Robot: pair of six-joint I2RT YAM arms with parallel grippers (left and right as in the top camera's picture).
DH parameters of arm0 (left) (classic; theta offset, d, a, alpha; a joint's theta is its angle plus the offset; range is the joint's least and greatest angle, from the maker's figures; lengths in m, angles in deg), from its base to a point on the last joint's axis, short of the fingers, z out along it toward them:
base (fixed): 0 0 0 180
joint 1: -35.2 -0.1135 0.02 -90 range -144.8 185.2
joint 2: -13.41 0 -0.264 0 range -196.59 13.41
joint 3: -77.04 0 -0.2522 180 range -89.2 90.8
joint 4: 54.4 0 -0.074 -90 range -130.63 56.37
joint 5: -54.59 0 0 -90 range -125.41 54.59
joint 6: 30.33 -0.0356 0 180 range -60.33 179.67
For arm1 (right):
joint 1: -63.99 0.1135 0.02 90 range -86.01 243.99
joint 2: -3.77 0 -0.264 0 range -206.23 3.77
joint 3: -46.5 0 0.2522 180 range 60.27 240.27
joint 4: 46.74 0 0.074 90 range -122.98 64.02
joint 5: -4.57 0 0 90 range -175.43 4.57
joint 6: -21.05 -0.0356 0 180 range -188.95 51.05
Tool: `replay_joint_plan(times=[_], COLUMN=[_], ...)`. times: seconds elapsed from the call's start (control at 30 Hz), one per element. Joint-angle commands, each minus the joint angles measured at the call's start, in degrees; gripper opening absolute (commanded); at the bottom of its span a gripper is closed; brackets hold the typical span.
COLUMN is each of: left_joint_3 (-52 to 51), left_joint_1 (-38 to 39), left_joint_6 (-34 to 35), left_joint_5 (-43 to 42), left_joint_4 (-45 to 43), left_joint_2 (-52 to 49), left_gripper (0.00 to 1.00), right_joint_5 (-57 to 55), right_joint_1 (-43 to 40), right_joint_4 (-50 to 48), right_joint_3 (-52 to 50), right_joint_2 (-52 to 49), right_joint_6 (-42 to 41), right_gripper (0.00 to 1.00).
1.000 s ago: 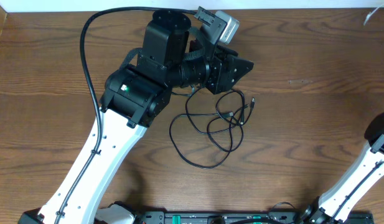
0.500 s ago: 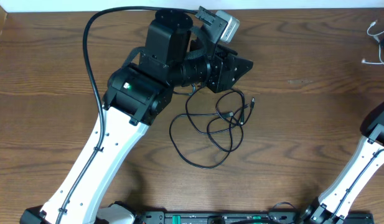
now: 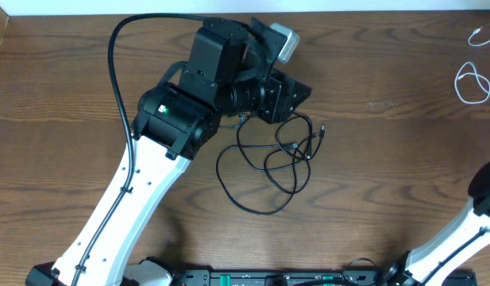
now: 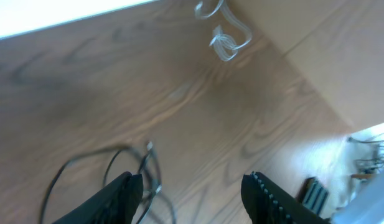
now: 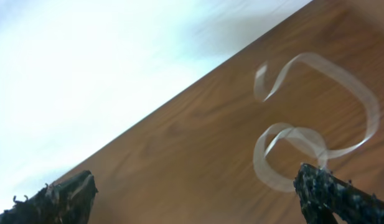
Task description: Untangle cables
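Overhead – left arm (image 3: 141, 191): reaches from the near-left edge up to the far middle of the table (image 3: 387, 183), its dark wrist bent toward the right.
Overhead – left gripper (image 3: 296, 90): sits at the far centre, just beyond the top of the black tangle; how the jaws stand cannot be told from above.
Overhead – black cable (image 3: 295, 152): lies in loose overlapping loops at mid-table, one small plug end pointing right.
Overhead – white cable (image 3: 457, 82): lies in a small loop by the far-right edge, well apart from the black cable.
Overhead – right arm (image 3: 476, 208): comes in at the near-right corner; its gripper lies outside this picture.
Overhead – arm wire (image 3: 111, 71): a thicker black wire arcs from the left arm's base side up to its wrist.

Left wrist – left gripper (image 4: 192, 194): jaws spread, with bare wood showing between the two dark fingers (image 4: 274, 200).
Left wrist – black cable (image 4: 151, 165): lies on the wood beside the left-hand finger, its loops trailing to the lower left; it is blurred, so whether it touches that finger cannot be told.
Left wrist – white cable (image 4: 224, 42): a small pale coil far off near the table's top edge.

Right wrist – right gripper (image 5: 198, 194): jaws spread wide, fingertips at the two lower corners, wood between them.
Right wrist – white cable (image 5: 290, 134): curls in blurred loops on the wood, just above the right-hand finger (image 5: 332, 193).
Right wrist – background: a pale blurred area fills the upper left beyond the table edge.
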Motion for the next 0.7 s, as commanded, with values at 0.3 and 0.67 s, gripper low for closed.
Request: replay_joint_plan(times=[0.3,0.67], left_joint_3=[-2.8,-3.5], left_joint_1=[0.0,-2.9], left_joint_6=[4.0,16.1], left_joint_5=[11.3,30.8], left_joint_4=[7.5,5.2], left_joint_2=[-5.6,-14.1], left_gripper=[0.55,0.43], right_joint_5=[7.4,6.4], right_joint_1=[14.1,29.6], right_joint_4=[17.9,11.5], right_joint_3=[-2.8,-19.8], right_joint_2=[-1.4,-1.4], right_joint_6=[17.5,19.6], right_gripper=[0.97,0.89])
